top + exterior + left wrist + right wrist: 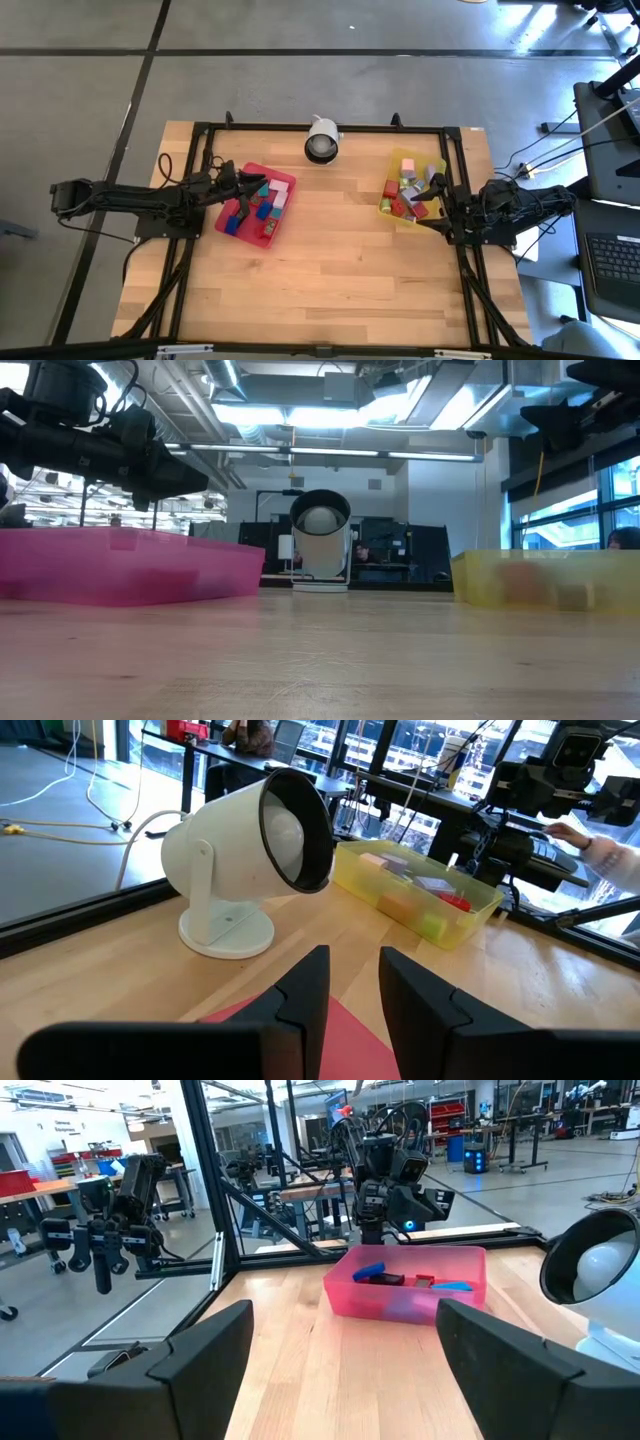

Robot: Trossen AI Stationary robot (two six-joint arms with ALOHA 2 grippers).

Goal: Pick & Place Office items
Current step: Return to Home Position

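**While Two Arms Hang Over Two Trays, the Pieces Lie Heaped Inside**

As far as I can see from here, all the pieces (265,210) lie in two trays on the one table (340,285). The red tray (120,565) stands on the left side and the yellow tray (545,580) on the right, well apart. A single white lamp (322,140) sits between them at the far edge, its round mouth turned across the boards.

In the red tray I make out roughly nine pieces, packed edge to edge and partly stacked, so the count is not exact. At least two are blue, two are teal, one red, and the others are pink, white or lilac. The yellow tray holds about eight. At least three of them are red, with one pink at the far end, two green, and some lilac or grey ones between.

There are two arms, one for each tray. The left gripper (352,962) hangs above the red tray's edge on its own arm's side, clear of the rim. Its two fingers stand a narrow gap apart with nothing between them. The right gripper (345,1310) hangs above the yellow tray's edge on its own side, also clear of the rim. Its two fingers are spread wide and hold nothing.
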